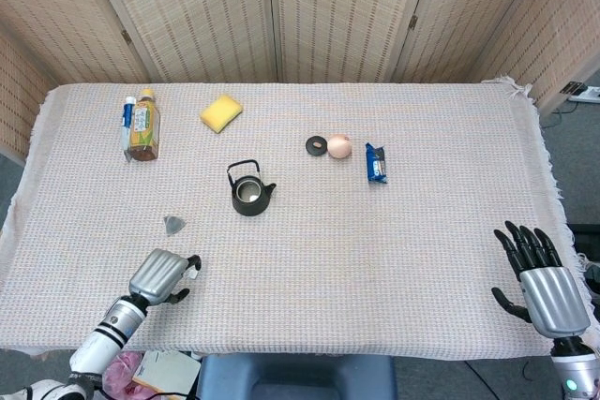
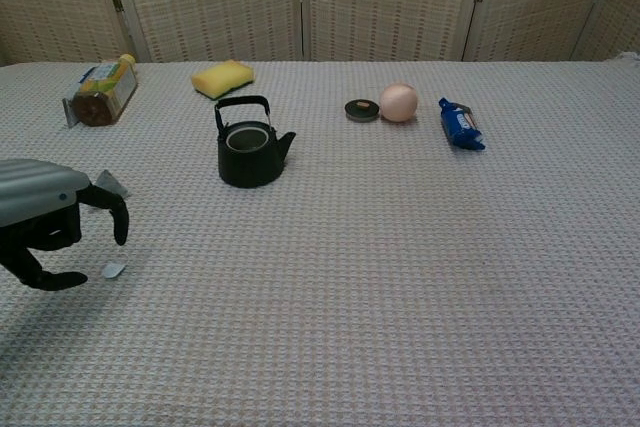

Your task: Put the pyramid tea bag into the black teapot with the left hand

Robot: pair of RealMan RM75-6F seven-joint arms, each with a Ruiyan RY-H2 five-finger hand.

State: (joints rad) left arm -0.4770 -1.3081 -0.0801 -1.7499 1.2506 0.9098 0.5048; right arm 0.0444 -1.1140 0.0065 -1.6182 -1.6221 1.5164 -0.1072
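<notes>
My main worry is the small white tag (image 2: 113,269) lying just beside my left hand (image 1: 165,275): if the tag's string, which I cannot make out, snags on a finger as I reach, it could drag the pyramid tea bag (image 1: 173,224) away before I grasp it. The bag is light and could also tip or skid if I nudge it with curled fingers. That hand hovers low over the cloth at the table's seven o'clock edge, back plate up, fingers (image 2: 118,219) curled downward and holding nothing, with the tea bag at its twelve o'clock, near but apart. The black teapot (image 1: 249,192) stands lidless at the bag's two o'clock, handle upright. My right hand (image 1: 542,277) hovers at the table's four o'clock corner, fingers spread and empty, well apart from everything.
</notes>
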